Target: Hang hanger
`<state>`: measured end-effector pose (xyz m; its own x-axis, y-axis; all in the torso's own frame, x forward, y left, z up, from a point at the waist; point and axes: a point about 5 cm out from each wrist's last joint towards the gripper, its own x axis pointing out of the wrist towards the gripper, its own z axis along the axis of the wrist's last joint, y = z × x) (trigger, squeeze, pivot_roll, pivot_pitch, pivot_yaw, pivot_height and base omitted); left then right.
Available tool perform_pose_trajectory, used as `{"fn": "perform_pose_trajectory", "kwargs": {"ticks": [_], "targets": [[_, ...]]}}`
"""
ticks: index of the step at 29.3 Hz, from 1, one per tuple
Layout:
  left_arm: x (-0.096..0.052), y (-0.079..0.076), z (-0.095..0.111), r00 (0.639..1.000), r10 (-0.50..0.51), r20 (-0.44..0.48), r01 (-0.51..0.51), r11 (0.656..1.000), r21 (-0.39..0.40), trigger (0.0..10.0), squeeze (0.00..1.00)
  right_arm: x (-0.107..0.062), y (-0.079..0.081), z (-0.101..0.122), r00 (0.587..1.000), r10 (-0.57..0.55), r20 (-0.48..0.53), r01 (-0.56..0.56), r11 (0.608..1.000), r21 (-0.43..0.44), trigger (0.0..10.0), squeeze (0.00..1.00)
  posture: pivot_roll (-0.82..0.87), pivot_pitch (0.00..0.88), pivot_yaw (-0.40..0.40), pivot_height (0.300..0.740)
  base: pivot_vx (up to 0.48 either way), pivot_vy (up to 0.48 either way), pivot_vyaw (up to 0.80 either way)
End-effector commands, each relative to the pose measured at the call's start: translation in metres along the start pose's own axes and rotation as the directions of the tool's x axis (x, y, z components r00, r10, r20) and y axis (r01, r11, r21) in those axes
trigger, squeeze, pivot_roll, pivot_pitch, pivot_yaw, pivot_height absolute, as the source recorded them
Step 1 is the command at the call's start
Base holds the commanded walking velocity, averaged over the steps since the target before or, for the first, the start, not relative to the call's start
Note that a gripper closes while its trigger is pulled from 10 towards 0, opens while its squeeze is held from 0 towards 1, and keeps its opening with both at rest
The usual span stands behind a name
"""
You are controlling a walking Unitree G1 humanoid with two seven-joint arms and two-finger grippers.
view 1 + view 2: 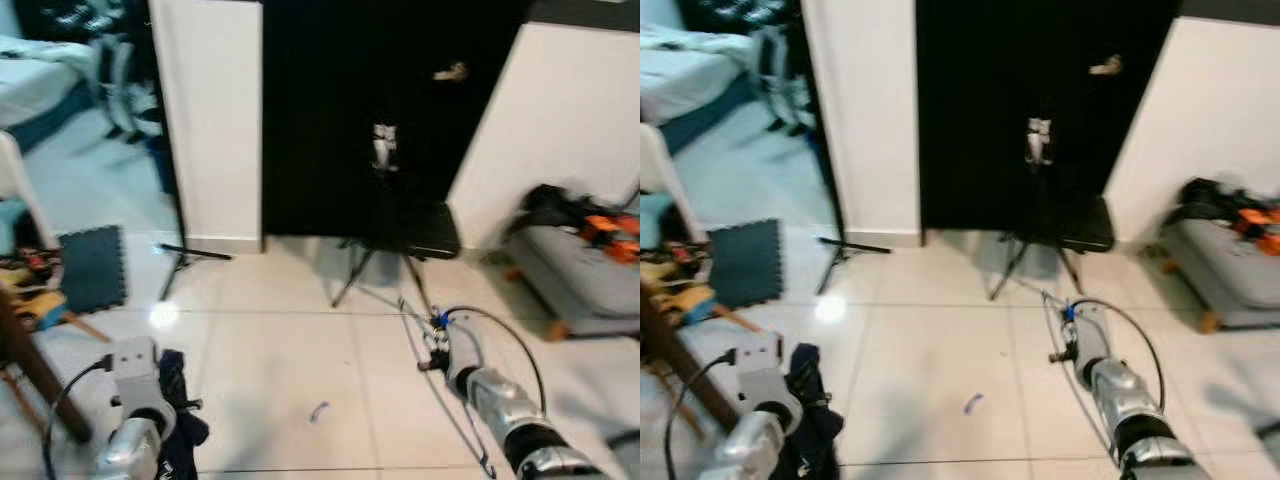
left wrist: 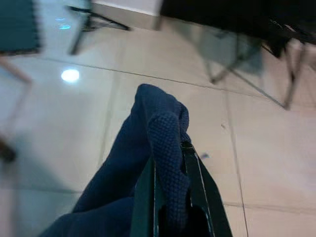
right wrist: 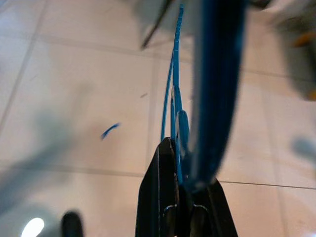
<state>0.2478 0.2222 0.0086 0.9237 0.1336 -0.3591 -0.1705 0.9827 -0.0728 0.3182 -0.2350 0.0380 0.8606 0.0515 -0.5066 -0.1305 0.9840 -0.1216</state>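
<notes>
- Nearest me, the left gripper (image 2: 170,197) pinches a fold of dark blue cloth (image 2: 148,143), which hangs low at the robot's left side.
- The right gripper (image 3: 180,197) is pressed together on the thin blue wire hanger (image 3: 174,98), held out over the tiled floor (image 1: 290,370).
- The grip on that wire looks slim; I judge a swing or sharp turn could twist the hanger loose.
- The cloth trails low and could snag the wooden leg (image 1: 40,375) at the left.
- Further on, a folding chair (image 1: 385,250) spreads its legs across the way, against a dark doorway (image 1: 360,110).
- Open floor lies between, with a white wall (image 1: 205,110) on the left and a grey cushion (image 1: 590,265) on the right.
</notes>
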Motion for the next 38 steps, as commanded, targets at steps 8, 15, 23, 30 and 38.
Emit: {"fn": "perform_pose_trajectory", "kwargs": {"ticks": [8,15,23,30,38], "targets": [[-0.006,0.004,0.003,0.996,0.057,0.071,-0.059,0.998,0.022,10.0,0.0,-0.008,-0.013,-0.018,0.999,-0.035,-0.016,0.034,0.996,-0.081,10.0,0.0,-0.09,0.0,-0.052,0.74,0.0,0.0,-0.79],[-0.02,0.033,-0.002,0.971,0.218,0.102,-0.222,0.975,0.024,10.0,0.0,-0.026,-0.025,-0.058,0.984,-0.176,-0.041,0.135,0.867,-0.48,10.0,0.0,-0.07,0.0,-0.03,0.74,0.0,0.0,-0.34],[-0.024,0.038,-0.004,0.966,0.23,0.115,-0.237,0.97,0.049,10.0,0.0,-0.038,-0.037,-0.078,0.947,-0.32,-0.031,0.23,0.743,-0.629,10.0,0.0,-0.09,0.0,-0.009,0.74,0.0,0.0,0.0],[-0.026,0.036,-0.003,0.967,0.219,0.127,-0.229,0.971,0.073,10.0,0.0,-0.047,-0.035,-0.099,0.922,-0.383,-0.053,0.287,0.771,-0.568,10.0,0.0,-0.09,0.0,-0.006,0.74,0.0,0.0,0.0],[-0.028,0.034,-0.002,0.965,0.221,0.139,-0.233,0.97,0.073,10.0,0.0,-0.065,-0.022,-0.132,0.92,-0.382,-0.086,0.278,0.791,-0.545,10.0,0.0,-0.11,0.005,-0.017,0.74,0.0,0.0,0.0]]}}
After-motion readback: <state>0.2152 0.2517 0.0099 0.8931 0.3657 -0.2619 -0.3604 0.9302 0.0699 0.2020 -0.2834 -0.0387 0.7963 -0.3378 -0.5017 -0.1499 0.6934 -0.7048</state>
